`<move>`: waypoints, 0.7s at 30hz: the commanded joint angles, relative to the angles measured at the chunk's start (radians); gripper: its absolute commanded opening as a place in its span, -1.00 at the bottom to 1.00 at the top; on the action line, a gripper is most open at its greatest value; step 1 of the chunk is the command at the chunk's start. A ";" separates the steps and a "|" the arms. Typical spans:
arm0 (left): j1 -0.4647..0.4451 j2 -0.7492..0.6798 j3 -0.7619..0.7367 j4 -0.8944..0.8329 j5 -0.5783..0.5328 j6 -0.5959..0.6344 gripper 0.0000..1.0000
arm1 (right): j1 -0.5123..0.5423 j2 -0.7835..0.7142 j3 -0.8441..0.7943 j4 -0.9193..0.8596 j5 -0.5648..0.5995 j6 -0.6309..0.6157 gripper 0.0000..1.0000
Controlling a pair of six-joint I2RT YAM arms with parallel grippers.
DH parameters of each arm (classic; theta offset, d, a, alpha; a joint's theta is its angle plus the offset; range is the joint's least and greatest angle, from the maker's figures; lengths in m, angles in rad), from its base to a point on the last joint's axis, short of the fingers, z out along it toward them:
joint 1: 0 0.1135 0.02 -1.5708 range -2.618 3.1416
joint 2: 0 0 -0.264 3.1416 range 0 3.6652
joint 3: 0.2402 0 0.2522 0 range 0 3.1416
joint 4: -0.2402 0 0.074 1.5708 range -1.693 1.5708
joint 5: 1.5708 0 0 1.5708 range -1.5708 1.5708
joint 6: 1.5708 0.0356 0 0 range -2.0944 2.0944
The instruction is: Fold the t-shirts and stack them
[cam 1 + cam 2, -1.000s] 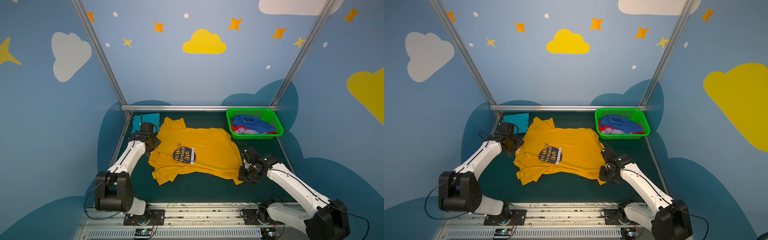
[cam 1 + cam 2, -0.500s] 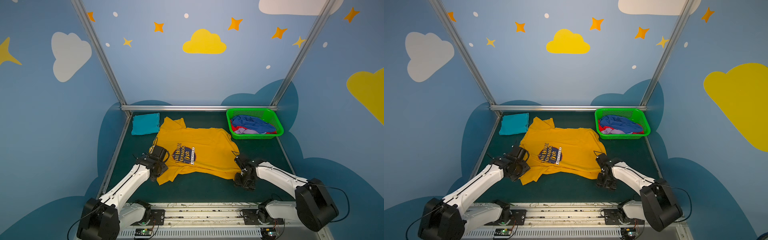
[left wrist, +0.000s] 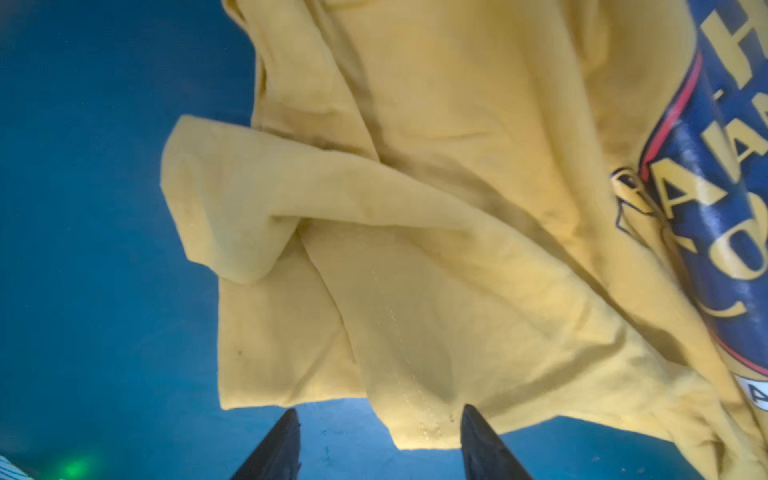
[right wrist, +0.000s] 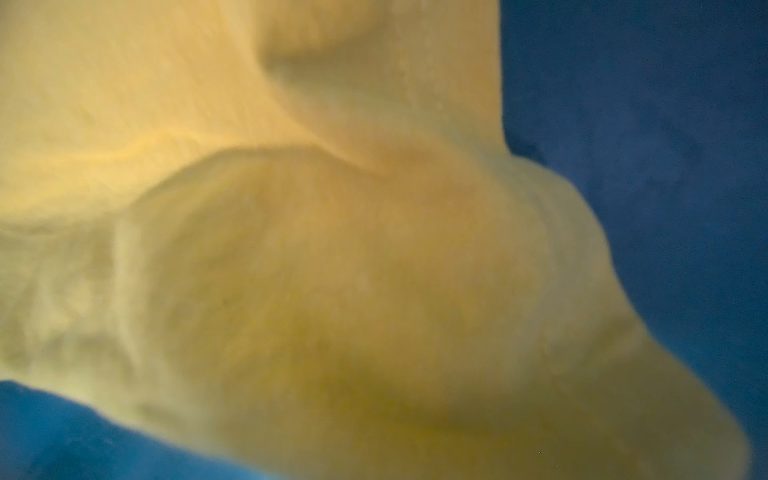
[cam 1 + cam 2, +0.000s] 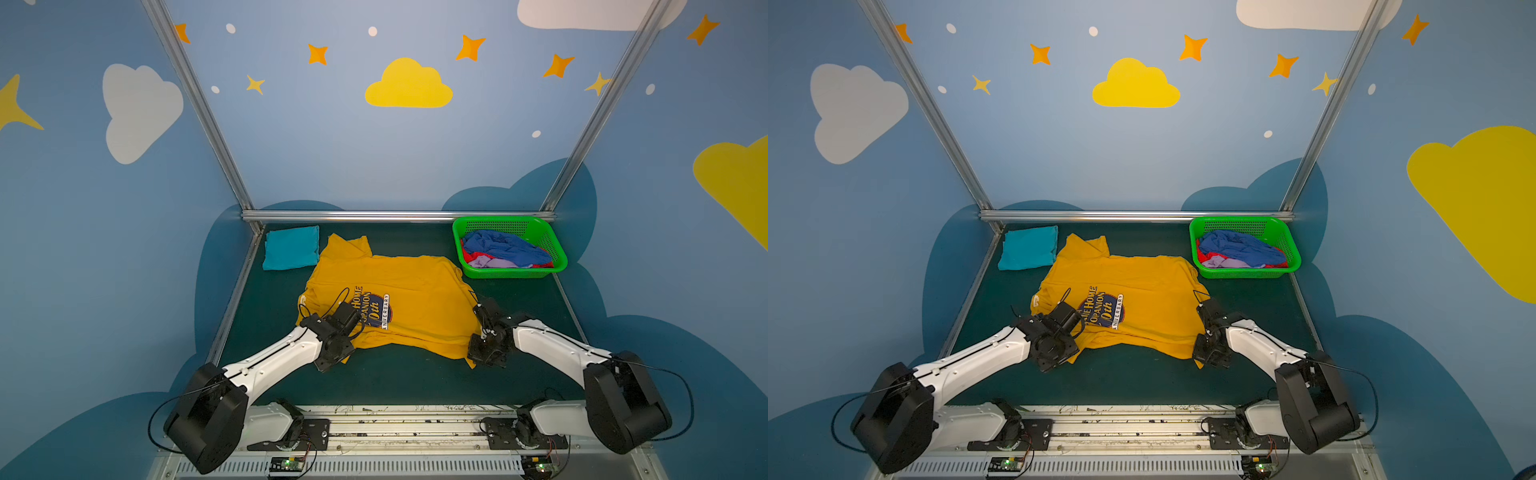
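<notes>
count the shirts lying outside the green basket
2: yellow t-shirt spread in the middle, folded teal t-shirt in the far left corner; more could hide under the yellow one.

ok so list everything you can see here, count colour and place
yellow t-shirt: 1, mustard with navy print, laid out mid-mat
teal t-shirt: 1, teal, folded, far left corner
basket: 1, bright green, far right corner
blue t-shirt: 1, blue, crumpled in basket
red t-shirt: 1, red, under the blue
lavender t-shirt: 1, lavender, basket front
mat: 1, dark green, under everything
left gripper: 1, black, open at yellow shirt's near left hem
right gripper: 1, black, shut at its near right corner
</notes>
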 commanded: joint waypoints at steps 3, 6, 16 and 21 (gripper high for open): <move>-0.077 0.045 0.056 -0.050 -0.069 0.002 0.44 | -0.083 -0.105 0.058 -0.214 -0.021 -0.068 -1.00; -0.100 0.113 0.074 -0.030 -0.060 0.014 0.40 | -0.150 -0.162 0.072 -0.275 -0.082 -0.105 -1.00; -0.111 0.321 0.204 -0.087 -0.100 0.025 -0.86 | -0.169 -0.195 0.162 -0.383 -0.088 -0.118 -1.00; -0.130 0.225 0.292 -0.206 -0.116 0.022 -0.92 | -0.190 -0.187 0.144 -0.353 -0.089 -0.114 -1.00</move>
